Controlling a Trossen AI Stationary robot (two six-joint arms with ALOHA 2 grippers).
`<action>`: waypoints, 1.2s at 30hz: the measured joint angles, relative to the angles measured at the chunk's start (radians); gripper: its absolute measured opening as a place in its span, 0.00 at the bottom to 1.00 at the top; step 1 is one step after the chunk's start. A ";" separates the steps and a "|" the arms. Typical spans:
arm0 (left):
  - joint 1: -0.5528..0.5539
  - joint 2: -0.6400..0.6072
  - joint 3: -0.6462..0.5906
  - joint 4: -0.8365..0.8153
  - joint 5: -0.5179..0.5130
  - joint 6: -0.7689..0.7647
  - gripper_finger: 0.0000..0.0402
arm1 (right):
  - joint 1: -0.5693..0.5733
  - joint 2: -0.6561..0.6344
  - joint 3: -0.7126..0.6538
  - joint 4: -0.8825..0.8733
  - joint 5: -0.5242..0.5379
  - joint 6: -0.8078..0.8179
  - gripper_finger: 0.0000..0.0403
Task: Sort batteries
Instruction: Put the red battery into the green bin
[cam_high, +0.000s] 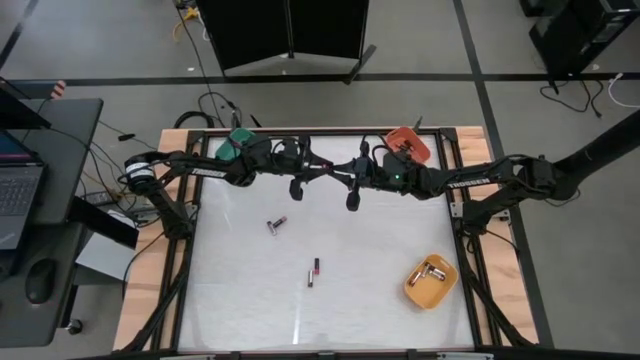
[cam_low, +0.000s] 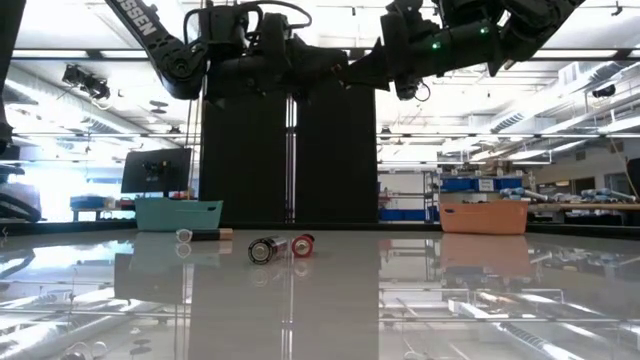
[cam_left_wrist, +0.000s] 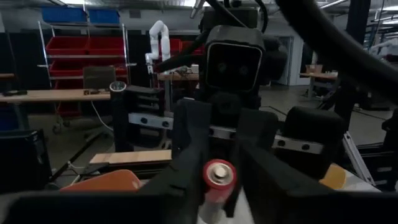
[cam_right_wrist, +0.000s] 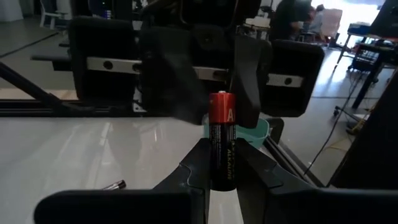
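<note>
Sorting is partly done, judging by how things lie. Both arms meet high above the far middle of the surface (cam_high: 240, 300), tip to tip, in what looks like a handover. The right pincer (cam_right_wrist: 222, 163) is closed on a red-and-black battery (cam_right_wrist: 222, 140), holding it about level by its black end with the red end free. The left pincer (cam_left_wrist: 214, 155) sits directly opposite with its fingers standing either side of that same red end; whether they actually press on it cannot be told, so the right arm seems to carry the load. Nearer the front than both pincers, well below them, two batteries (cam_high: 277, 224) lie touching on the surface, and another pair (cam_high: 314, 272) lies farther forward. The yellow bin (cam_high: 431, 283), forward of the right pincer on its outer side, already holds at least two cells. The teal bin (cam_high: 232, 145) sits behind the left pincer, the orange bin (cam_high: 408, 142) behind the right; the teal bin's contents cannot be seen. So several batteries remain unsorted.
</note>
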 joint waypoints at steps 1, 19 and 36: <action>0.000 0.000 0.000 0.001 0.000 0.004 0.22 | 0.000 0.000 0.000 0.000 -0.002 0.000 0.14; 0.001 0.000 -0.001 0.033 0.018 0.043 0.14 | 0.000 0.001 0.000 0.021 0.007 0.000 0.25; 0.172 -0.163 -0.001 -0.185 0.054 -0.021 0.14 | -0.023 -0.006 0.001 -0.062 0.193 -0.047 0.60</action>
